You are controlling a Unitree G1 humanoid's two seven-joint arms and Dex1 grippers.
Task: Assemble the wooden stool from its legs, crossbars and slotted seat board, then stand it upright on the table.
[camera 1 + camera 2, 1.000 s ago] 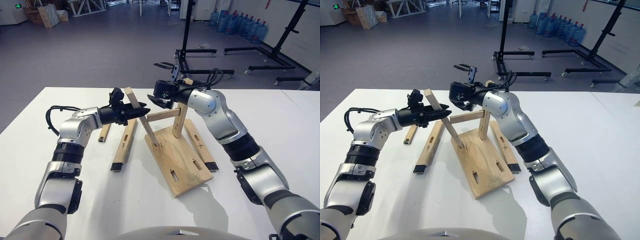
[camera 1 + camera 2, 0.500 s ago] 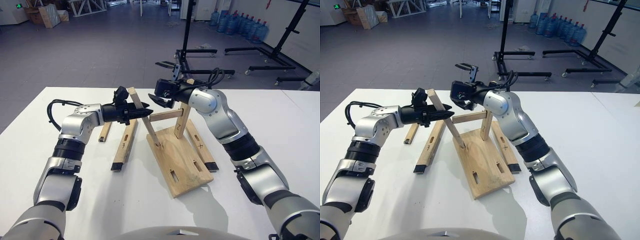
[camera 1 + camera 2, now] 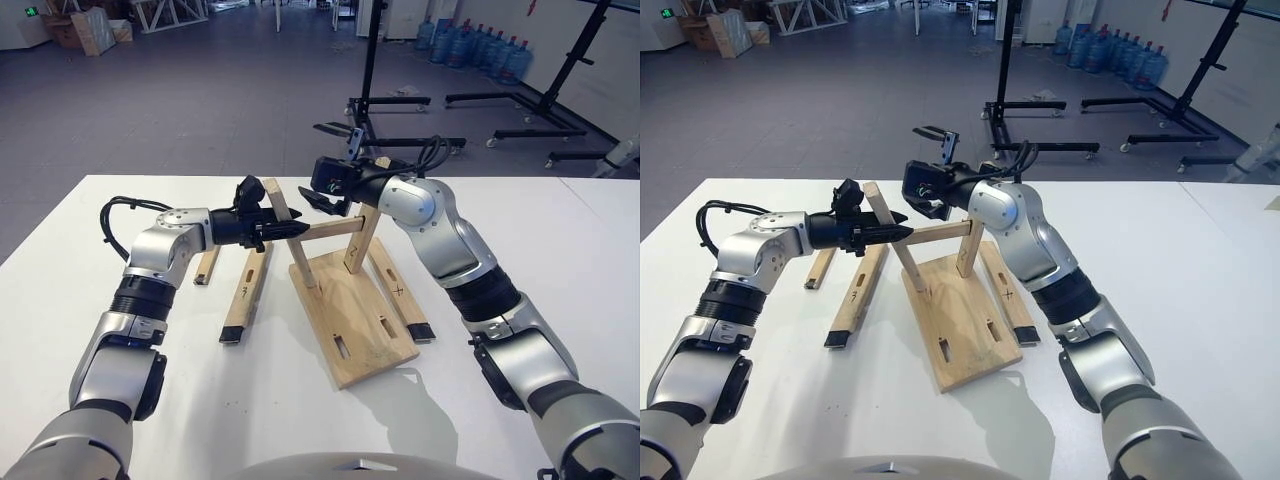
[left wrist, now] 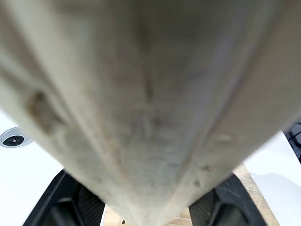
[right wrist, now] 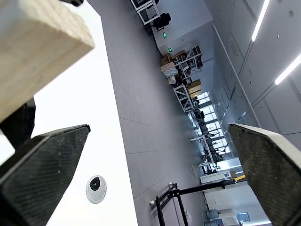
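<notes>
The slotted seat board (image 3: 372, 338) lies flat on the white table (image 3: 570, 270). Two legs stand in its far slots: the left leg (image 3: 296, 256) leans, and the right leg (image 3: 362, 238) is nearly upright. A crossbar (image 3: 328, 232) spans between them. My left gripper (image 3: 293, 229) is shut on the left leg just below its top, and that wood (image 4: 150, 94) lies right in front of the left wrist camera. My right gripper (image 3: 308, 162) hovers open beside the top of the right leg, its fingers (image 5: 42, 160) spread wide with nothing between them.
A loose leg (image 3: 246, 292) lies on the table left of the board, with a short crossbar (image 3: 207, 266) farther left. Another leg (image 3: 400, 296) lies along the board's right side. Black stands (image 3: 400, 100) are on the floor beyond the table.
My left gripper has pushed the left leg rightward and more upright, toward the crossbar. The seat board has slid and turned a little. The right gripper has hardly moved.
</notes>
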